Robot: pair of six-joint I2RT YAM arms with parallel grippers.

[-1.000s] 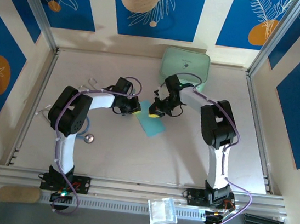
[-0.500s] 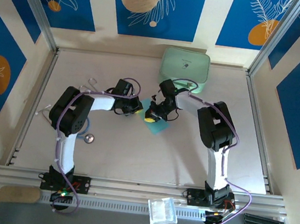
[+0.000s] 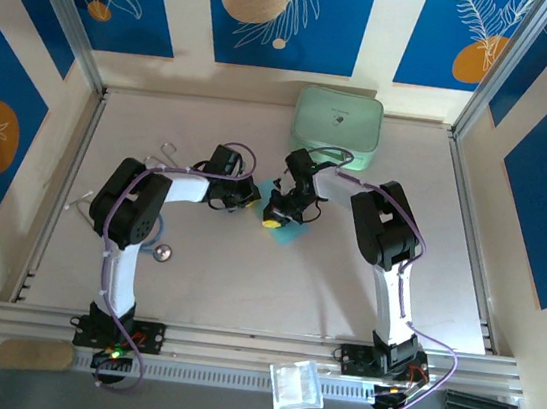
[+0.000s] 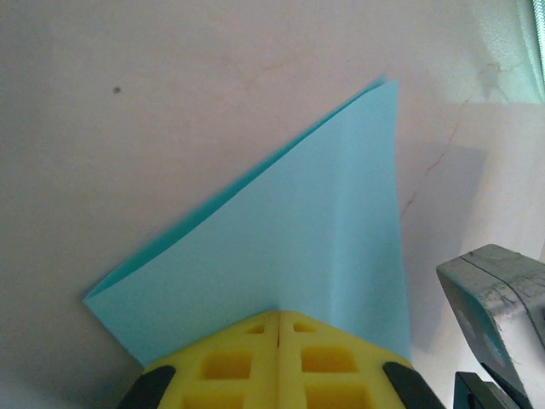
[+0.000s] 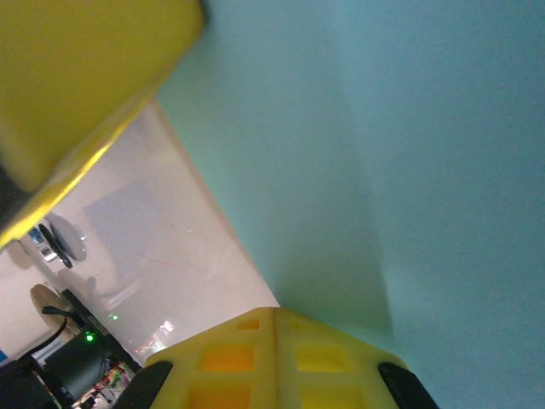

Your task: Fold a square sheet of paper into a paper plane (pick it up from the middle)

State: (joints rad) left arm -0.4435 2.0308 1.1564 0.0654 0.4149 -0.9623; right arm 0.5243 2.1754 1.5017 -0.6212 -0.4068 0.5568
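A: Left gripper (image 4: 278,331), how are the jaws?
B: Pressed together, no gap. Its yellow pads (image 4: 230,366) sit at the near edge of the square sheet of paper (image 4: 315,247). Can't tell if it's pinched or just touched.
A: Right gripper (image 5: 274,332)?
B: Jaws closed tight too, tips against the sheet.
A: Where's the sheet, what shape?
B: Folded over into two layers with the edges nearly matched, tapering to a point. It lies around the middle of the worktop (image 3: 243,281), under the two grippers. It's on the near side of the mint-green case (image 3: 337,124), not touching it.
A: The grippers?
B: Just beside each other, both at the sheet.
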